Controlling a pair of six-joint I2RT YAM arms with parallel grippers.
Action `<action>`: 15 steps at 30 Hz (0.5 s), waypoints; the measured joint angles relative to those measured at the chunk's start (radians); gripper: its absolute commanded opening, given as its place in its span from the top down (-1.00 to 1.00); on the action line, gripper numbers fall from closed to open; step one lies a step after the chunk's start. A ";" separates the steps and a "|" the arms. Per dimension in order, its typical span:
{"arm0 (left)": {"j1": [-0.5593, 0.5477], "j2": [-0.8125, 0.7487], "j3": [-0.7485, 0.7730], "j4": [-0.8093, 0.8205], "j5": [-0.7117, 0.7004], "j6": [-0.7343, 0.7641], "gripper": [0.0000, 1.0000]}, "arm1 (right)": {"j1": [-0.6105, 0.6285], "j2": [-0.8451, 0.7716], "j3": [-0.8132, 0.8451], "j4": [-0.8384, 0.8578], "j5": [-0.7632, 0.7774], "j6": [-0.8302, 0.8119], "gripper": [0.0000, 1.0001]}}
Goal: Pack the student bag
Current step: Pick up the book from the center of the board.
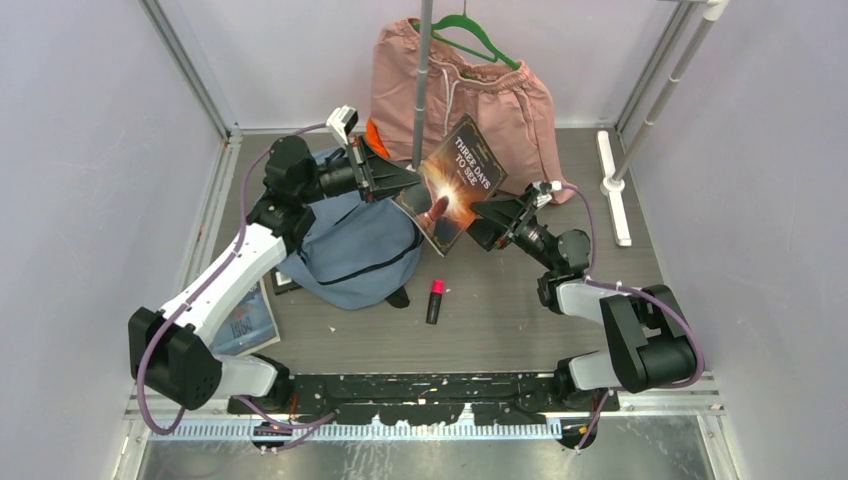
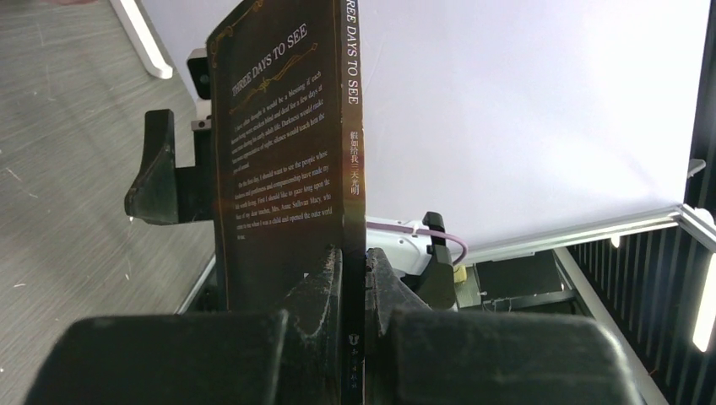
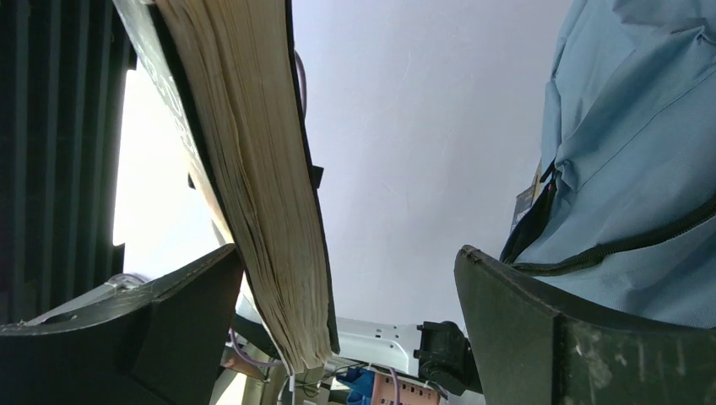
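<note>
Student bag [image 1: 355, 250] progress: nothing visibly packed.
Left end effector [image 1: 413, 179]: clamped on the book [image 1: 462, 180] at its spine, holding it aloft.
Right end effector [image 1: 478, 212]: wide apart, straddling the page edge, gripping nothing.
Bag position: on the bench, beneath the left arm.
Remaining: book, likely marker [image 1: 435, 300].

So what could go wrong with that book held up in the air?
Only the left jaws clamp the book, by a thin strip at its spine, so it could twist or slip. The right jaws stand open around its page edge, giving no support if it does.
</note>
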 measured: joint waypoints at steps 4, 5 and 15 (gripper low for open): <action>0.002 -0.025 -0.007 0.000 -0.001 -0.001 1.00 | 0.006 -0.004 0.022 -0.003 -0.002 0.000 -1.00; 0.003 -0.031 -0.014 0.000 -0.002 -0.002 1.00 | 0.008 -0.011 0.034 -0.008 -0.002 0.000 -1.00; 0.003 -0.051 -0.084 -0.025 -0.019 0.002 1.00 | 0.018 -0.105 0.171 0.000 -0.006 0.022 0.14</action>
